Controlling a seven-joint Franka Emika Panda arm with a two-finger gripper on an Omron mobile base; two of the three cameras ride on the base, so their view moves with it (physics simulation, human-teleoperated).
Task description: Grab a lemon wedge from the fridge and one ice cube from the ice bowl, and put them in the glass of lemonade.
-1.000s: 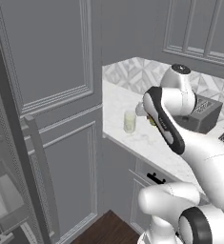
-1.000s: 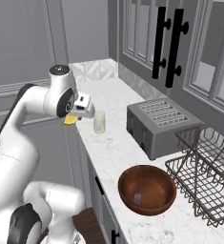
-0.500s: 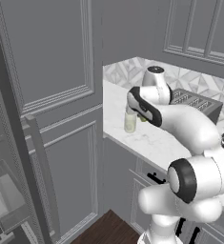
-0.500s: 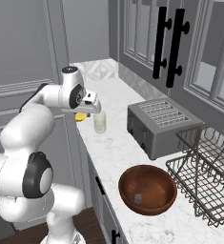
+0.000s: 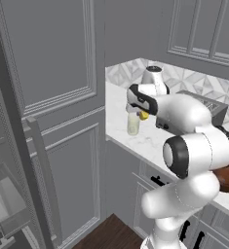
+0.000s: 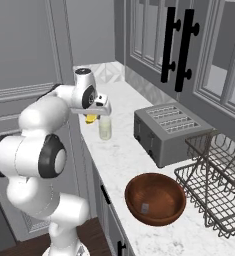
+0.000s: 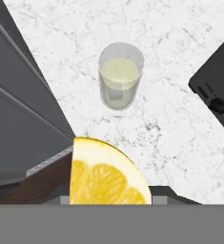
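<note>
Here the lemon wedge (image 7: 106, 174) sits clamped in the fingers (image 6: 92, 118), its lower part hidden behind them at the hand view's bottom edge. It hangs above the white marble bench (image 7: 170, 128), just beside and slightly higher than the glass of lemonade (image 7: 120, 76). The ice bowl (image 6: 155, 198) rests further along the bench, near a toaster (image 6: 171, 131) and wire rack (image 6: 216, 175).
</note>
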